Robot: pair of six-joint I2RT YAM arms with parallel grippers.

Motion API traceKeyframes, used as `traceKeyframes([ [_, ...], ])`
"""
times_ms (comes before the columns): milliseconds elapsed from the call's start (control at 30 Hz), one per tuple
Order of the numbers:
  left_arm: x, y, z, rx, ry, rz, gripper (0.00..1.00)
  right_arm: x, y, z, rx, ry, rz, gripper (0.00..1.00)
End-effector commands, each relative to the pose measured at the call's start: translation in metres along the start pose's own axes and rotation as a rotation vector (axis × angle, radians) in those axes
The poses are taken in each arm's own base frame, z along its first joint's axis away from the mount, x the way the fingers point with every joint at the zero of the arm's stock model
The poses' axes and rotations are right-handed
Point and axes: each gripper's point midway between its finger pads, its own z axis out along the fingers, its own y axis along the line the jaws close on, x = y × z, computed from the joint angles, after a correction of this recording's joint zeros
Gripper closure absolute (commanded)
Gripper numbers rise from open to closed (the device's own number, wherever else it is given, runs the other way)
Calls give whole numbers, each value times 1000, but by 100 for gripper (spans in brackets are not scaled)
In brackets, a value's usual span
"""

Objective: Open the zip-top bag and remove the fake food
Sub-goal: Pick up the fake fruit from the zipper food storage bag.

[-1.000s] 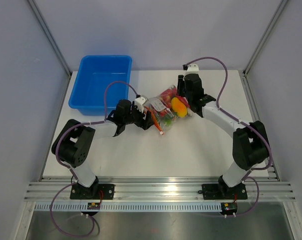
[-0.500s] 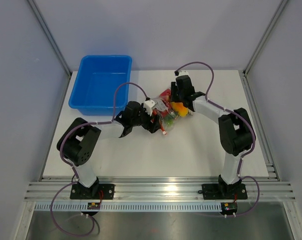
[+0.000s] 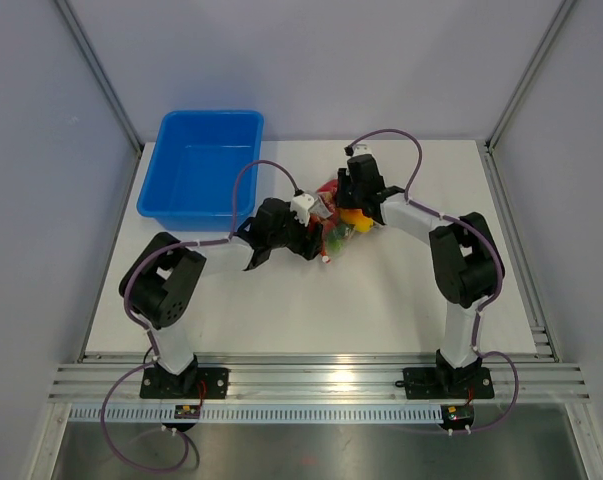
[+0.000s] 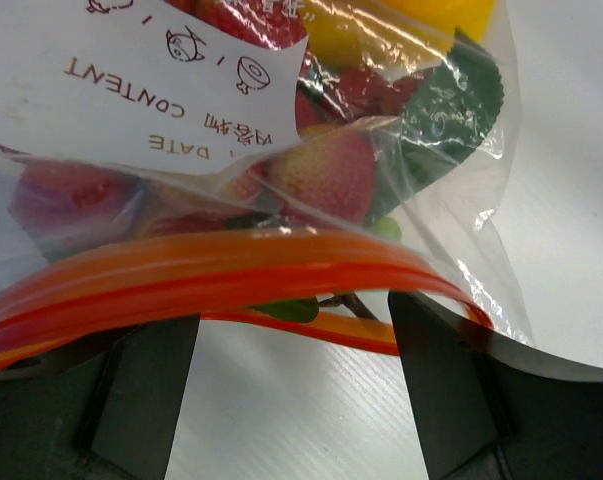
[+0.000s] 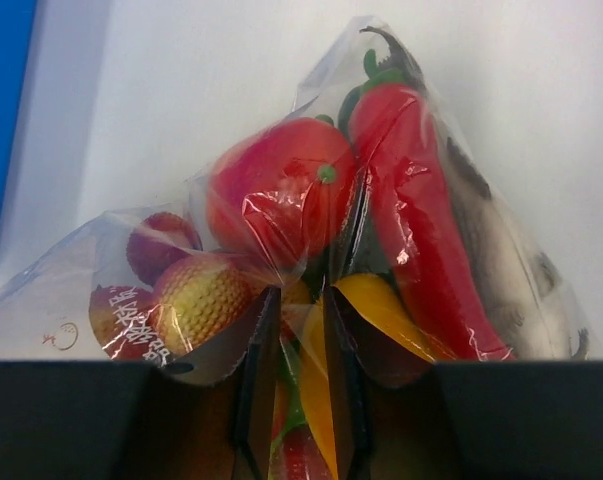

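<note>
The zip-top bag (image 3: 330, 228) lies bunched between my two grippers at mid-table. In the left wrist view its orange-red zip strip (image 4: 231, 272) curves across just past my fingertips, with the white label (image 4: 161, 80) above it. The left gripper (image 4: 293, 345) is open wide with bare table between its fingers, and it also shows in the top view (image 3: 314, 240). The right gripper (image 5: 303, 345) is closing on a fold of the bag's clear plastic, and it also shows in the top view (image 3: 349, 205). The fake food (image 5: 279, 200) is inside the bag: a red tomato, a red chili (image 5: 421, 240), a strawberry-like piece and a yellow piece.
A blue plastic tub (image 3: 153, 192) stands at the back left, close behind the left arm; its edge shows in the right wrist view (image 5: 1, 100). White table (image 3: 381, 290) lies in front of the bag. Metal rails frame the table sides.
Both grippers have closed in on the bag. The right one moved left, the left one moved right. The bag is more bunched up and shifted slightly left.
</note>
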Motion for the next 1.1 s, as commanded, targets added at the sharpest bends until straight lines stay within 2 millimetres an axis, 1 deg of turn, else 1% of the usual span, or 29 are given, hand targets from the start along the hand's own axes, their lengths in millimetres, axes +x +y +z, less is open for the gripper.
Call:
traceKeyframes([
  [0,-23,4,8,-34,-55,3,24,21,17,-1,-39,42,9,69],
  [100,-22,1,9,-20,-48,5,27,20,19,-2,-47,37,14,70],
  [167,-21,-1,10,-10,-33,7,31,21,20,-3,-44,39,13,70],
  [200,-18,0,11,-19,-23,10,35,20,20,-3,-45,38,14,71],
  [333,-8,5,20,-36,28,1,42,21,19,-4,-42,40,10,72],
  [367,-1,6,21,-35,54,-4,44,21,20,-4,-43,39,9,72],
  [433,0,4,25,-20,64,-4,50,21,19,-5,-40,36,9,72],
  [467,0,1,25,-1,67,-3,58,21,19,-6,-39,36,11,73],
  [567,-1,-6,25,35,65,5,76,21,16,-5,-24,36,6,76],
  [600,-2,-7,24,42,64,9,85,20,15,-5,-18,35,8,77],
  [700,-5,-7,21,39,60,16,99,19,8,-4,25,30,5,85],
  [733,-8,-7,19,37,52,22,100,17,2,-5,56,22,4,90],
  [800,-11,-7,16,31,43,32,100,15,-4,-6,88,15,5,95],
  [833,-15,-6,14,26,31,39,100,15,-8,-7,112,11,2,100],
  [967,-27,-1,2,-24,-5,58,100,11,-18,-11,164,-9,0,100],
  [1000,-32,0,-3,-37,-18,94,100,10,-21,-12,174,-14,2,100],
  [1067,-37,8,-10,-83,-29,115,100,9,-26,-13,194,-20,3,100],
])
